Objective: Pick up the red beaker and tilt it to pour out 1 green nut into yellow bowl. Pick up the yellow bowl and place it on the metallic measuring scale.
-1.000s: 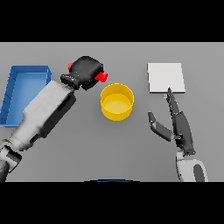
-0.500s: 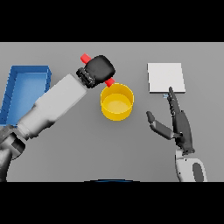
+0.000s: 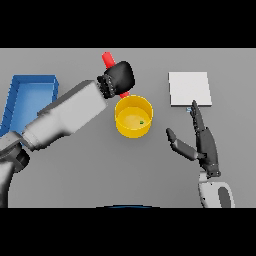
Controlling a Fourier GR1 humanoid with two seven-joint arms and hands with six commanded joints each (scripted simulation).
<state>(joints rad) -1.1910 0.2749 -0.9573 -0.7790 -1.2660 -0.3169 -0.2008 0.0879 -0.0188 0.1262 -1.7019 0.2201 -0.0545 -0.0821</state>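
fingers of the left hand (image 3: 119, 78) wrap the red beaker (image 3: 107, 59), tipped over the yellow bowl (image 3: 133, 117) just below. one green nut (image 3: 141, 121) lies inside, so pouring looks done; next, set the beaker down. right hand (image 3: 202, 142) fingers are straight, near the bowl.

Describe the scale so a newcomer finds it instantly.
On the grey table, look to the far right, beyond the open right hand. The measuring scale is the flat pale square slab there, the only flat thing, unlike the round yellow bowl and walled blue tray.
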